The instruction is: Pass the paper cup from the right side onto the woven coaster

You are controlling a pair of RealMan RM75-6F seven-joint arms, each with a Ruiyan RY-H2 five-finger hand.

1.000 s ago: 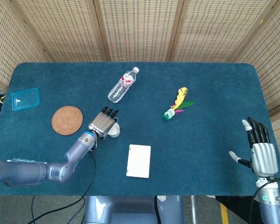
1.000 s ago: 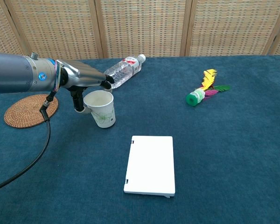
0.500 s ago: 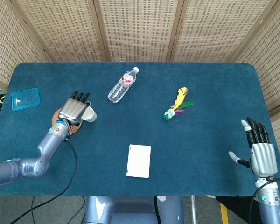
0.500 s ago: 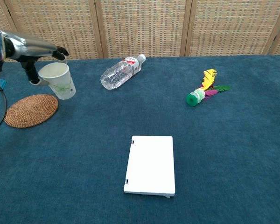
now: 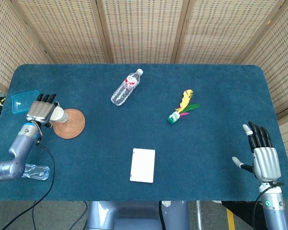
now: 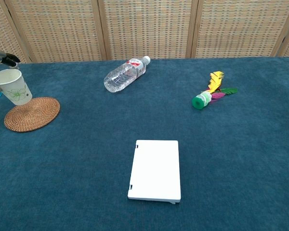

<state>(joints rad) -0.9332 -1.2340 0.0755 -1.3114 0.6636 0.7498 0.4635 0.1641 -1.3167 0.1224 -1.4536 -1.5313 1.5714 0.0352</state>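
A white paper cup (image 5: 59, 114) (image 6: 13, 88) with a green print is held by my left hand (image 5: 42, 109), tilted, its rim toward the left in the head view. It hangs over the left edge of the round woven coaster (image 5: 70, 124) (image 6: 32, 113); whether it touches the coaster I cannot tell. In the chest view only part of that hand shows, above and beside the cup at the frame's left edge. My right hand (image 5: 261, 155) stands at the table's front right with its fingers spread, holding nothing.
A clear plastic bottle (image 5: 126, 87) (image 6: 124, 74) lies at the back centre. A feathered shuttlecock (image 5: 182, 109) (image 6: 209, 93) lies right of centre, a white flat box (image 5: 143, 165) (image 6: 155, 169) near the front. A blue lid (image 5: 25, 101) lies left of the coaster.
My left hand has carried the cup leftward from mid-table, across the coaster to its left edge. The right hand has barely moved.
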